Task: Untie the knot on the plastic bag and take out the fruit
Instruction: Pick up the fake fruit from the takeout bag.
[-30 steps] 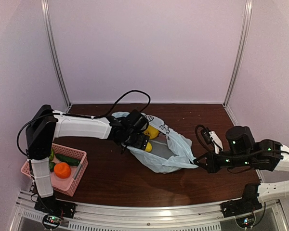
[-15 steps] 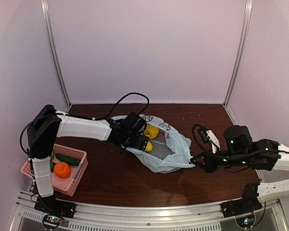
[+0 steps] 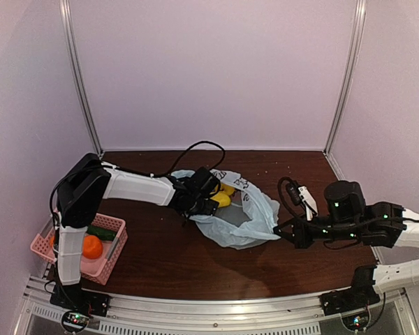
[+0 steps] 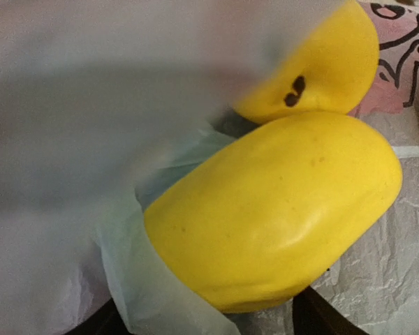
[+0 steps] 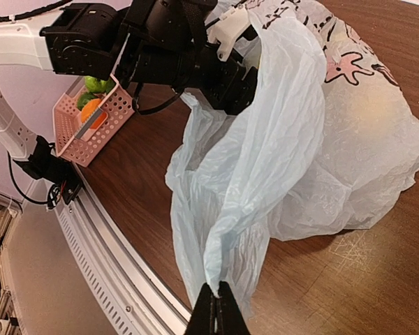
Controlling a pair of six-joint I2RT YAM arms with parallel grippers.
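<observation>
**Taking a yellow fruit out of the bag**

Obs: left gripper (image 3: 211, 201) is inside the mouth of the plastic bag (image 5: 293, 146), jaws apart astride a yellow fruit (image 4: 279, 209). Cannot tell if it is pinched yet. The right gripper (image 5: 216, 310) is clamped on the bag rim, pulling it taut.

Note: close on bare fruit, clear of the film at the left finger, then lift slowly.

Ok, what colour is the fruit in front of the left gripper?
Bright yellow fruit; the left wrist view shows it best.

Crinkly translucent plastic bag (image 5: 300, 146), glossy fruit (image 4: 279, 209)
</observation>
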